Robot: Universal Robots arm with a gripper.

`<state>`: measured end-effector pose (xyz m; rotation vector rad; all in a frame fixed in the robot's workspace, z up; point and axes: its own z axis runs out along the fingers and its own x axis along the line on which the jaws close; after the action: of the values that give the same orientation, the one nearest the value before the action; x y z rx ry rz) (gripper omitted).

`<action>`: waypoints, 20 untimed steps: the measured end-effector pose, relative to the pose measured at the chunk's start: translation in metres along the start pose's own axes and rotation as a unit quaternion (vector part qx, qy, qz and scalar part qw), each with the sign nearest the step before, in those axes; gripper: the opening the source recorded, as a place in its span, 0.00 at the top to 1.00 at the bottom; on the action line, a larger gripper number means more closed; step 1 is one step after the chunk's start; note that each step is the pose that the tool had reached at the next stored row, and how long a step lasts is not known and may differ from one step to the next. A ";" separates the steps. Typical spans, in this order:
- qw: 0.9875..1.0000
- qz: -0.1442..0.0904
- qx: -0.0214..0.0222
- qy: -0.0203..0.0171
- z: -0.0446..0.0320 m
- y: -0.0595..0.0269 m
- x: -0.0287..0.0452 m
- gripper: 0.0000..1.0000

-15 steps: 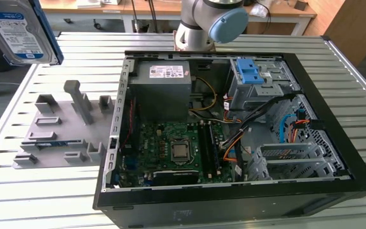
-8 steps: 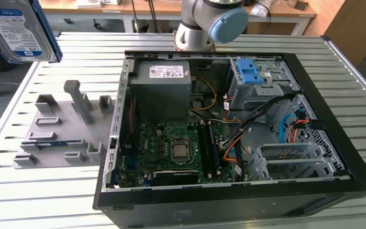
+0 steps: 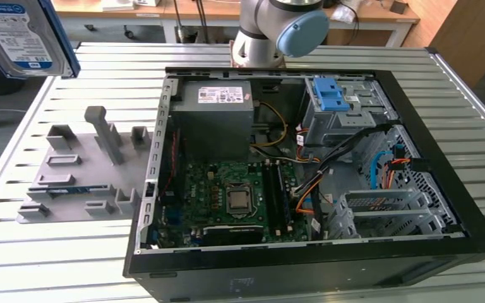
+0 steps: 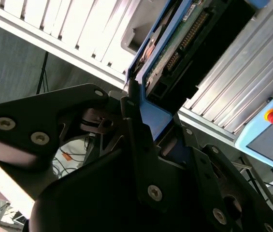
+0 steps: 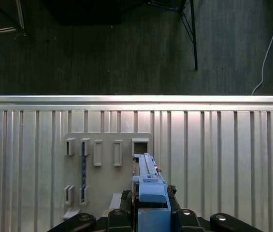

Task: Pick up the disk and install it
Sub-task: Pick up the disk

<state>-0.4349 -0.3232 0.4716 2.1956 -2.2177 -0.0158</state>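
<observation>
Disk [image 3: 19,35], aloft at the upper left of the exterior view, well apart from the open computer case [image 3: 310,268]: you may judge pickup done, installation left. The second wrist view adds the gripper [image 4: 141,104], jaws clamped on the disk's blue carrier frame [image 4: 158,118]; the first wrist view, the grey fixture [image 5: 107,164] beneath.

A slatted metal table [image 3: 57,265] takes up the scene. Behind it stand wooden desks [image 3: 200,9] and a brown wooden panel [image 3: 466,31]. In the first wrist view, dark grey floor [image 5: 102,53] lies past the table's edge, with a black stand leg [image 5: 193,34] on it.
</observation>
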 end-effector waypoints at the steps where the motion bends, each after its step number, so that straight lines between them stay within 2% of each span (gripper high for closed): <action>1: 1.000 0.000 0.000 0.000 -0.0019 0.0000 0.0000 0.64; 12: 1.000 0.000 0.000 -0.004 -0.0268 0.0006 0.0002 0.64; 16: 1.000 0.000 0.000 -0.004 -0.0291 0.0006 0.0025 0.64; 20: 1.000 0.000 0.000 -0.005 -0.0291 0.0005 0.0106 0.64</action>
<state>-0.4349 -0.3335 0.5008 2.2003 -2.2223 -0.0257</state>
